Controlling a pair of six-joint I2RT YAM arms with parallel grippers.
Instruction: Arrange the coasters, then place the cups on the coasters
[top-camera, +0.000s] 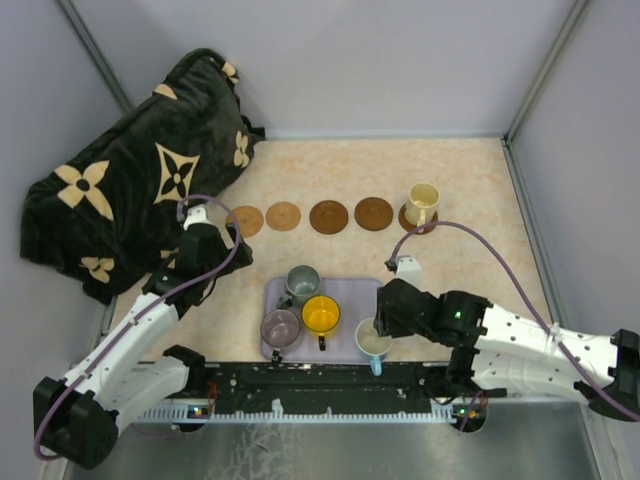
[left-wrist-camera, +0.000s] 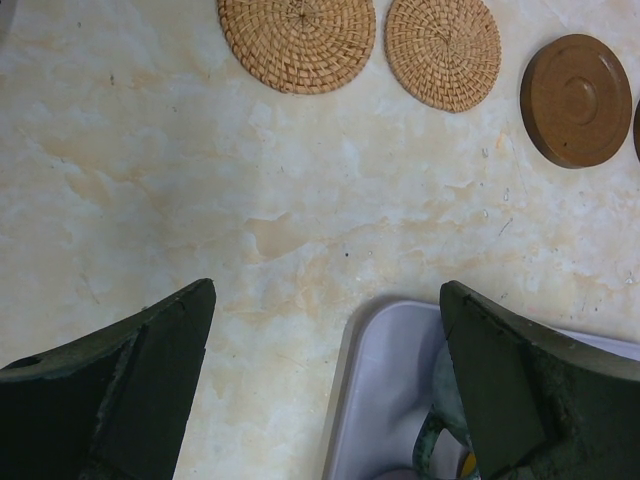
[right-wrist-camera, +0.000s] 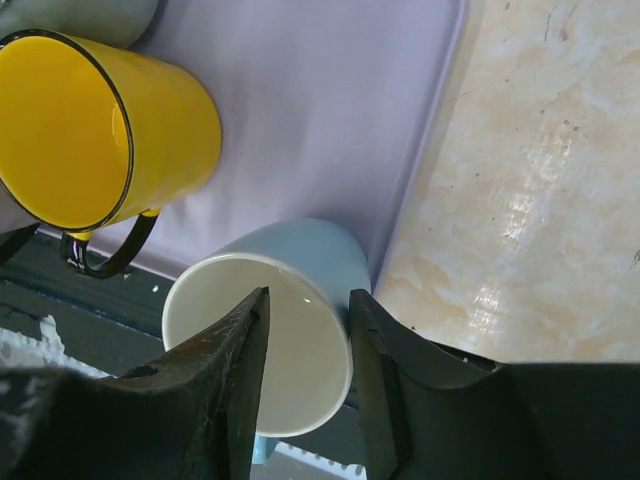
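Across the pale, marbled tabletop (top-camera: 470, 180), boxed in by plain grey walls (top-camera: 400, 60) with a dark flower-patterned blanket (top-camera: 130, 190) heaped at the far left, you have the coasters (top-camera: 328, 216) laid flat in one row running left to right: two woven ones at the left, then brown discs. On the rightmost one the cream cup (top-camera: 422, 203) stands upright, handle toward the near side. Nearer you, the lavender tray (top-camera: 345, 285) lies with its long side left to right and holds the grey-green cup (top-camera: 301, 283), mauve cup (top-camera: 280, 327) and yellow cup (right-wrist-camera: 90, 120), all mouth up. The pale blue cup (right-wrist-camera: 300, 255) stands upright at the tray's near right corner, handle toward the near edge. Your right gripper (right-wrist-camera: 308, 300) has its fingers narrow astride that cup's rim, one inside and one outside; whether they pinch the wall cannot be told. Your left gripper (left-wrist-camera: 328, 290) hangs with its fingers wide over bare tabletop, between the tray's left end and the woven coasters, gripping nothing.
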